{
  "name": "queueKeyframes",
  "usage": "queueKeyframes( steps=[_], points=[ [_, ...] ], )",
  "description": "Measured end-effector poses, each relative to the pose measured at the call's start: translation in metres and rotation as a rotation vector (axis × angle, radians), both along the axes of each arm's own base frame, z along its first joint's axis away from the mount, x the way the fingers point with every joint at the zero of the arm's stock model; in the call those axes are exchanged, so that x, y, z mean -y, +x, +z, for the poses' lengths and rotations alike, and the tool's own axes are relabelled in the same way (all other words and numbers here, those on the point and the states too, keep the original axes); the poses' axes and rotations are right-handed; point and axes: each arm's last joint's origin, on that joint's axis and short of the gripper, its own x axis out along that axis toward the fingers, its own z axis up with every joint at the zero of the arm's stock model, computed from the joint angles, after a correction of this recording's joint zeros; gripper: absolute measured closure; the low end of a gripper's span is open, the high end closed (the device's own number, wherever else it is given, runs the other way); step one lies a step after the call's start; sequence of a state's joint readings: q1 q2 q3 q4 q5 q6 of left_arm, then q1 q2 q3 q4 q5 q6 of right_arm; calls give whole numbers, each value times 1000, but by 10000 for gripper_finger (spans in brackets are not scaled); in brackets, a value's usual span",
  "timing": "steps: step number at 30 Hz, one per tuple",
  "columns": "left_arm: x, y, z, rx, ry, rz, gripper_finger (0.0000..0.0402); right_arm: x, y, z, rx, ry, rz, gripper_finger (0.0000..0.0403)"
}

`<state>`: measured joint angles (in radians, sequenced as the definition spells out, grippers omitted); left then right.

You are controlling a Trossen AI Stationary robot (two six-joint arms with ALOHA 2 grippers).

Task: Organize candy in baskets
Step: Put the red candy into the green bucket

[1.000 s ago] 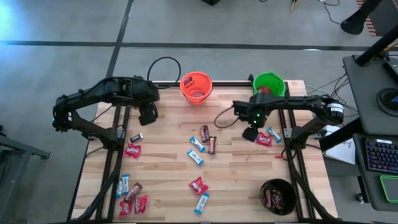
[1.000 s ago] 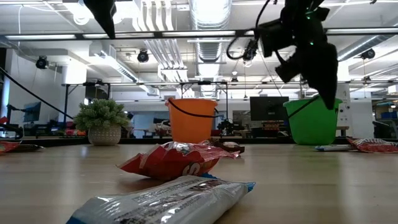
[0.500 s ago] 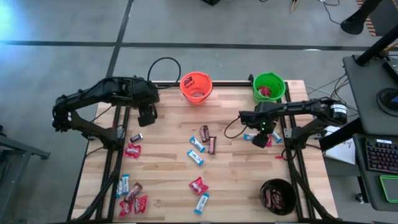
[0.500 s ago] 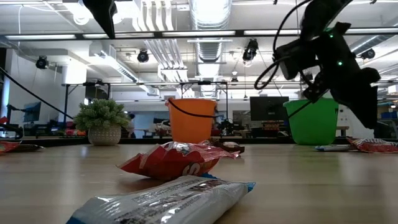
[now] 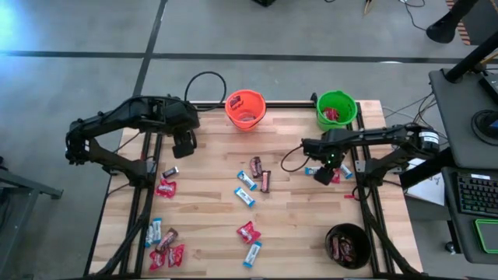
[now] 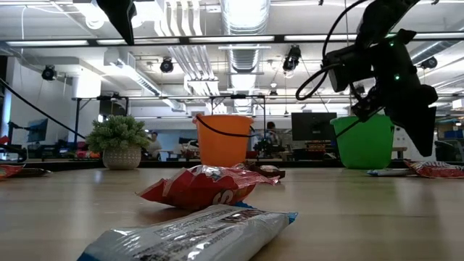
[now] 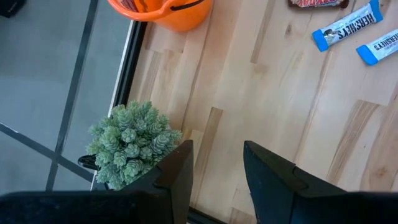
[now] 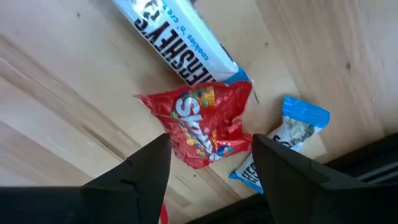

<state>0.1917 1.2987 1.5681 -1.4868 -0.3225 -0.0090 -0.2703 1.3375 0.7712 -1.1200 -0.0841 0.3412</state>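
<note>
Red candy (image 8: 202, 130) beneath right gripper (image 8: 210, 163)

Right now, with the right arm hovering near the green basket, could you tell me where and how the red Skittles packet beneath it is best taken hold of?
Grip the red Skittles packet across its crumpled middle, coming straight down from above. It lies flat on the table, so only a top approach reaches it. The right gripper, jaws open, already straddles it. A white-and-blue bar touches one edge, so stay central to avoid catching that.
</note>
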Motion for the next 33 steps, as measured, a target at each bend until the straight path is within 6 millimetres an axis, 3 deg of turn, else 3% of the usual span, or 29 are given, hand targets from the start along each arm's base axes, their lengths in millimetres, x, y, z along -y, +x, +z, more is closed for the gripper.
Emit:
queueKeyframes(
  steps=[27,33],
  points=[
    [0,0,0,-2,2,-7,278,-5,-14,-31,-3,23,-56,189],
    [0,0,0,-2,2,-7,278,-5,-14,-30,-4,21,-73,223]
  ],
)
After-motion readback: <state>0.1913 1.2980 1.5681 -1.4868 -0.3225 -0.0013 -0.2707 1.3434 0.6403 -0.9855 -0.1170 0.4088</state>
